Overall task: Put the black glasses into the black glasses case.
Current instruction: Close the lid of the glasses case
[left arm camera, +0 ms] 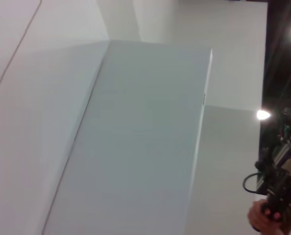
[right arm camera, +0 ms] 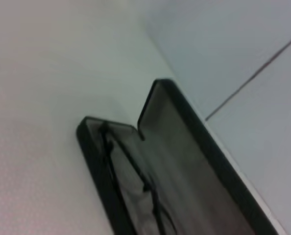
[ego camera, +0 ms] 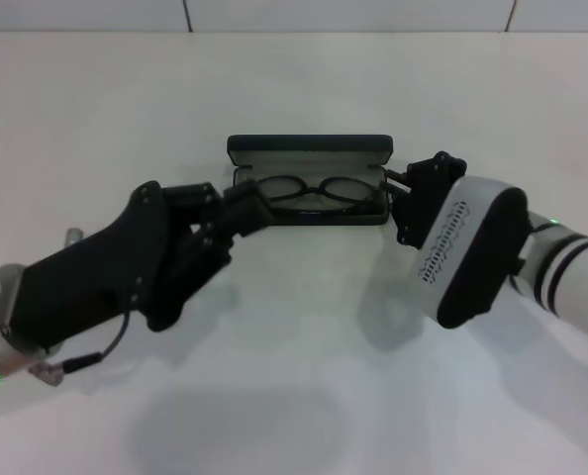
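The black glasses (ego camera: 309, 193) lie inside the open black glasses case (ego camera: 308, 148) on the white table (ego camera: 304, 89). My left gripper (ego camera: 246, 208) is high above the table, my right gripper (ego camera: 405, 203) at the case's right end; both are nearly closed. Pulling away carelessly could snag the frame or drag the case.

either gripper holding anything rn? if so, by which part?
Cannot tell. The black glasses lie in the open black glasses case. The left gripper is high above the table, the right gripper at the case's right end; any grip is hidden.
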Robot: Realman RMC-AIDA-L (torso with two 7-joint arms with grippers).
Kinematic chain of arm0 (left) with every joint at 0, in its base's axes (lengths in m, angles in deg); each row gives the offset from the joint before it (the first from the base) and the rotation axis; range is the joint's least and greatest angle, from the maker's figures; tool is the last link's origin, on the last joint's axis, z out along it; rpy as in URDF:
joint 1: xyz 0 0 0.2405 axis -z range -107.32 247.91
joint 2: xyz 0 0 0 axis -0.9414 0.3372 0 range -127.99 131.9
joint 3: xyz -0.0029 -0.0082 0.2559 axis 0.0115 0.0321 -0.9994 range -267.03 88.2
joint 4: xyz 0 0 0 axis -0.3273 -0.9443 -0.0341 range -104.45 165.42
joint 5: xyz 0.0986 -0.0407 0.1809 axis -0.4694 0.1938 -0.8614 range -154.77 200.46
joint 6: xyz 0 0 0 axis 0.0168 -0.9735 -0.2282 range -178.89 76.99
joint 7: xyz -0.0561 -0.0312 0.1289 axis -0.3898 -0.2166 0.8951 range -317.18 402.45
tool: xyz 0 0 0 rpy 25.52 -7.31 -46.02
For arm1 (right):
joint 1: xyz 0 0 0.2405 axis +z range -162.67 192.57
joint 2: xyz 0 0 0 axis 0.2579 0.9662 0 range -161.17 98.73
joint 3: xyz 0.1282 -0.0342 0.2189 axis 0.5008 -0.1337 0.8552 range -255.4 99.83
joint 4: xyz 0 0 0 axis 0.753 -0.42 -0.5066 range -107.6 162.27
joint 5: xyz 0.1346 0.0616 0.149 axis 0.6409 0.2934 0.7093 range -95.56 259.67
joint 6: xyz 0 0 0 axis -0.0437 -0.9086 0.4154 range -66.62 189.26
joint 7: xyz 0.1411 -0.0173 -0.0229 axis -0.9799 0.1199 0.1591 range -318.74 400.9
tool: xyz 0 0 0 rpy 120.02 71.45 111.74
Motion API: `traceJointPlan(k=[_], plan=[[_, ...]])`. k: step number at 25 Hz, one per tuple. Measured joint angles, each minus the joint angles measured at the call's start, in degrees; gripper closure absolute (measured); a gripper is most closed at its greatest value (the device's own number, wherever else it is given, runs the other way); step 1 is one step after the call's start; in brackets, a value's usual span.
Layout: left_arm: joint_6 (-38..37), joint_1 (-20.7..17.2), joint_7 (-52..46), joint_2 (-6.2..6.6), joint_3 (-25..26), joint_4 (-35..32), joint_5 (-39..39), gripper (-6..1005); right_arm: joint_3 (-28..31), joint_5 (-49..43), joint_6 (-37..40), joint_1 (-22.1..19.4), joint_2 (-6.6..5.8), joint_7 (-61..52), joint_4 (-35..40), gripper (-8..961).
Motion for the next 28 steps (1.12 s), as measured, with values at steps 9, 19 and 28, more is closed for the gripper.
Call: traceJointPlan(k=[9, 19, 28], plan=[[6.32, 4.63, -9.71, 5.5, 6.14, -4.44, -0.57, 904, 3.75, 6.04, 12.47, -11.9, -0.8, -0.15, 14.25, 800], [21.75, 16.08, -23.44, 9.44, 6.19, -14.0, -12.68, 840, 30.93, 18.49, 63.0, -19.39, -1.54, -0.69, 10.2, 774], [40.31, 26.01, -31.15, 6.58, 5.98, -17.2, -33.57, 754, 38.59, 15.1, 76.0, -17.66, -1.61, -4.24, 3.71, 751]])
